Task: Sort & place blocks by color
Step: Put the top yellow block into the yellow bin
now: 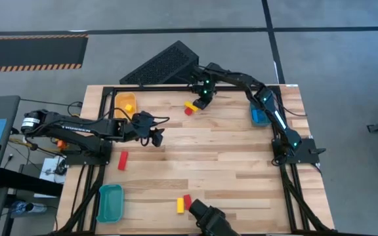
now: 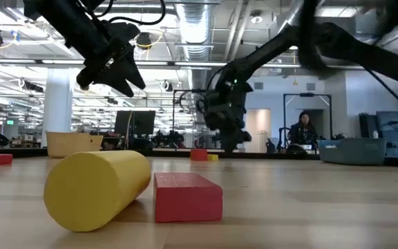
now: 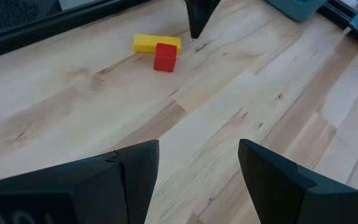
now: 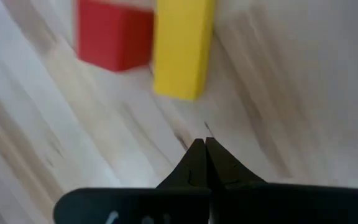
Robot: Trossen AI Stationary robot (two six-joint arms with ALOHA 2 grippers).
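On the pale plank table (image 1: 228, 157), left to right: a red bar (image 1: 123, 159) lies lengthwise front-to-back; the left gripper hovers empty, fingers apart; the right gripper (image 1: 201, 99), fingers pinched shut, stands beside a red cube (image 1: 189, 111) touching a yellow bar (image 1: 193, 104). Beyond lies grey floor (image 1: 176, 16).

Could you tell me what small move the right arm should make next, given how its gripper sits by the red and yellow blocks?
Probably open the fingers first. The right gripper is shut and empty, its tips just short of the yellow bar, which lies touching the red cube on the table. Shut fingers cannot straddle either block, so opening before advancing seems sensible.
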